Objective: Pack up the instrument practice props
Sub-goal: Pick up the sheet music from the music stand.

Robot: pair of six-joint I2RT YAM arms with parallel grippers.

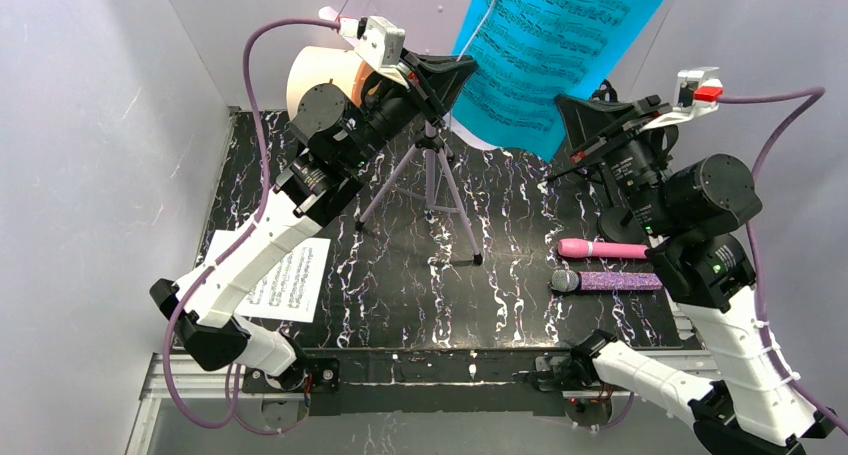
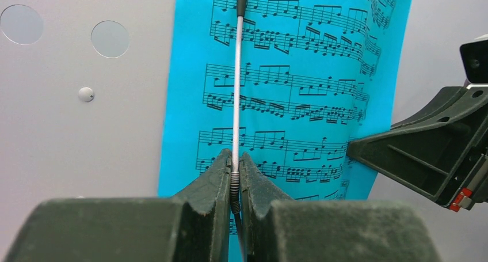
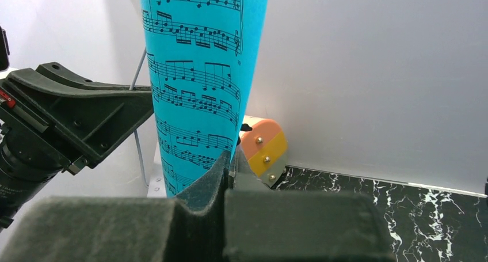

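The blue sheet-music page [image 1: 560, 45] stands upright at the back. My left gripper [image 1: 440, 75] is shut on the thin white wire arm [image 2: 236, 89] of the lilac music rack, just above its spring. The rack's tripod legs [image 1: 430, 190] stand on the mat below. My right gripper [image 1: 590, 125] is shut on the blue page's right edge. The pink microphone [image 1: 603, 248] and the glittery purple microphone [image 1: 610, 281] lie side by side by the right arm. A white sheet-music page [image 1: 285, 275] lies flat at the near left. I cannot make out the black tripods.
The cream drum with an orange face [image 1: 320, 75] stands at the back left behind my left arm; it also shows in the right wrist view [image 3: 263, 147]. Grey walls close in the black marbled mat [image 1: 400, 295] on three sides. The two grippers are close together.
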